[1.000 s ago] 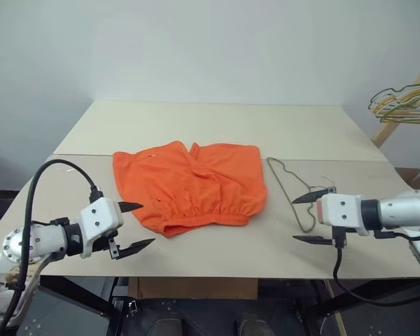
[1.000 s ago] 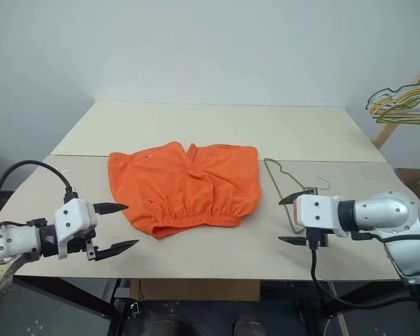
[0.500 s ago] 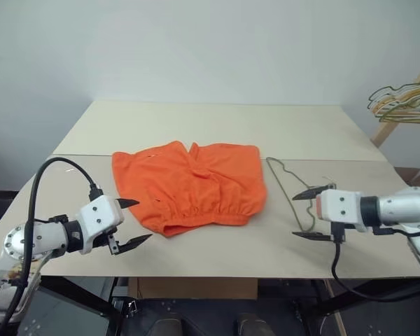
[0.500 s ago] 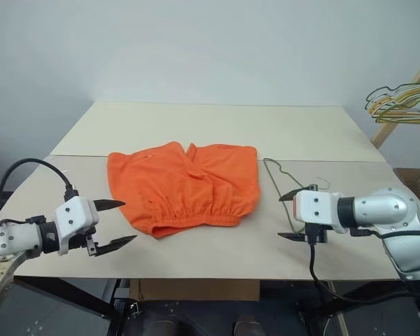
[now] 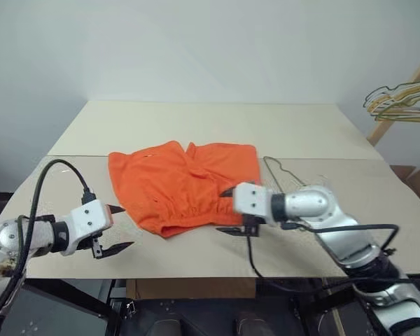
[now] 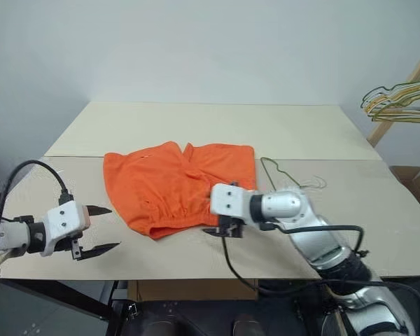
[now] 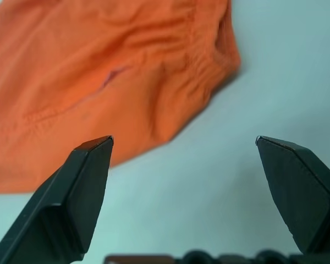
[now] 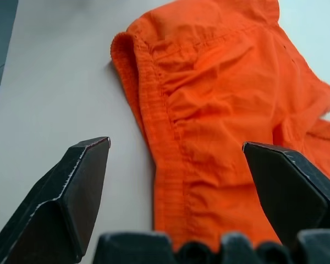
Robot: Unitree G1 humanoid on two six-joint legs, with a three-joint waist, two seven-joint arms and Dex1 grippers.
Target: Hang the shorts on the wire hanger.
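Note:
The bright orange shorts (image 5: 178,183) lie flat in the middle of the table, with the gathered waistband (image 8: 154,104) towards me. The thin grey-green wire hanger (image 5: 274,170) lies just right of them, partly hidden by my right arm. My right gripper (image 5: 222,211) is open at the right end of the waistband, pointing left, and its wrist view has the fabric between the spread fingertips (image 8: 85,159). Off the shorts' front left corner, my left gripper (image 5: 124,227) is open over bare table. In the left wrist view the shorts (image 7: 99,71) lie beyond its fingers.
The beige table (image 5: 196,119) is made of two boards with a seam running across behind the shorts. A bunch of yellow, green and pale wire hangers (image 5: 399,101) hangs on a wooden rack at the far right. A black cable trails from each wrist.
My right gripper has swung left from beside the hanger to the right end of the waistband. The left gripper has drifted slightly left and down. Both stayed open.

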